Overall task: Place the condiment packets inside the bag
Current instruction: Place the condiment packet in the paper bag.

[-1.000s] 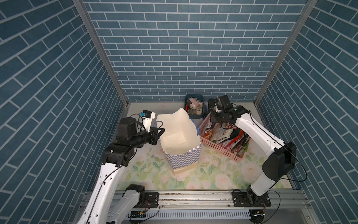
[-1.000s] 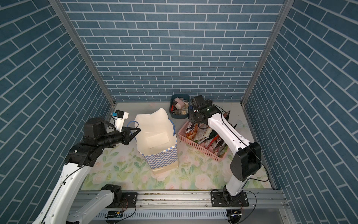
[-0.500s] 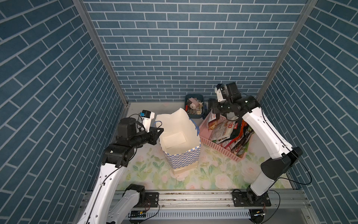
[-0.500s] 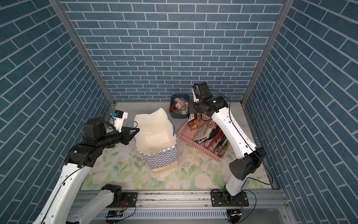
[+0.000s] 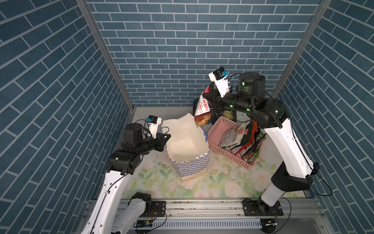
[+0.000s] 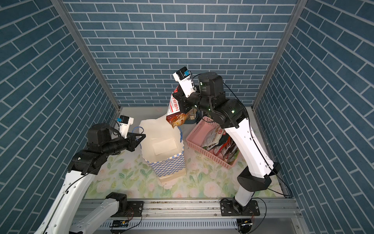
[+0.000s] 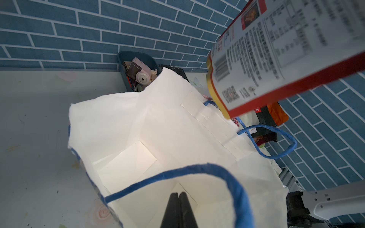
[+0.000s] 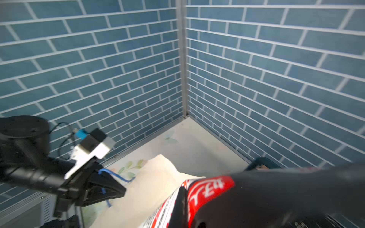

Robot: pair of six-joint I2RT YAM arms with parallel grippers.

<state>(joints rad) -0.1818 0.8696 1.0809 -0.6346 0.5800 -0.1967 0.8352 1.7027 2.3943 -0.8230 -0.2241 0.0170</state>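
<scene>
The checkered blue-and-white bag (image 5: 189,167) (image 6: 169,165) stands open on the floral mat, its white lining (image 7: 158,122) showing. My left gripper (image 5: 167,138) (image 6: 142,136) (image 7: 178,194) is shut on the bag's left rim, between the ends of a blue cord handle (image 7: 197,169). Above the bag's far rim, my right gripper (image 5: 211,100) (image 6: 182,101) (image 8: 182,207) is shut on one red-and-white condiment packet (image 5: 203,110) (image 6: 174,111) (image 7: 276,59) (image 8: 205,188), which hangs tilted. Several more condiment packets (image 5: 241,139) (image 6: 219,143) lie in the basket.
A pink perforated basket (image 5: 223,124) (image 6: 199,129) sits right of the bag. At the back wall stands a small dark blue tub (image 7: 138,59) (image 6: 191,121) of odds and ends. Brick-patterned walls close in three sides.
My right arm has lifted a packet out of the pink basket, up and left, to above the bag's far rim. The left arm and the bag have stayed put.
</scene>
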